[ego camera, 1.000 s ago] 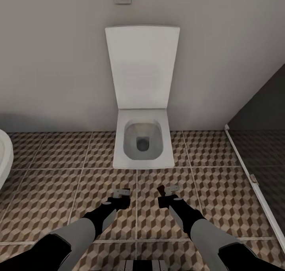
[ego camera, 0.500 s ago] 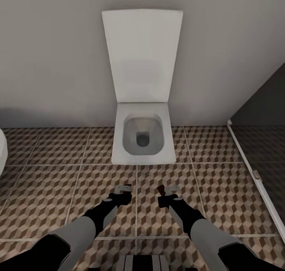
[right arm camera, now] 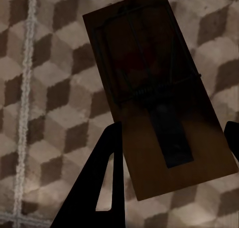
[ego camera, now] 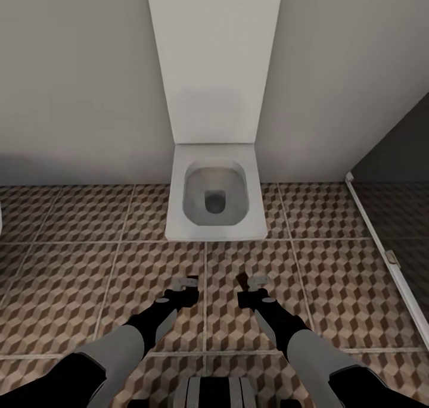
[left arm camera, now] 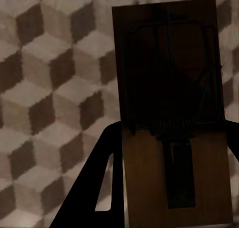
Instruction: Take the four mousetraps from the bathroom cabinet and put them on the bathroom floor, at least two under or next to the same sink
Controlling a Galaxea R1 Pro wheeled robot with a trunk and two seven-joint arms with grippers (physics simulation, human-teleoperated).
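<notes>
My left gripper (ego camera: 184, 286) is shut on a mousetrap (left arm camera: 169, 113), a brown wooden board with a dark spring bar, held between dark fingers (left arm camera: 102, 188). A second mousetrap (right arm camera: 154, 98) is clamped in my right gripper (ego camera: 251, 286), which is also shut. Both hang side by side low over the bathroom floor (ego camera: 71, 277) of cube-pattern tiles, just in front of the toilet. The cabinet and nearly all of the sink are out of view.
A white square toilet (ego camera: 213, 202) with its lid raised stands against the grey wall straight ahead. The shower's white frame (ego camera: 381, 253) and dark glass-walled floor run along the right. Tiled floor extends to the left and right of the toilet.
The whole view has shifted: the toilet looks larger and higher, and the white sink edge at the left has slid almost out. Both arms keep the same pose with their traps.
</notes>
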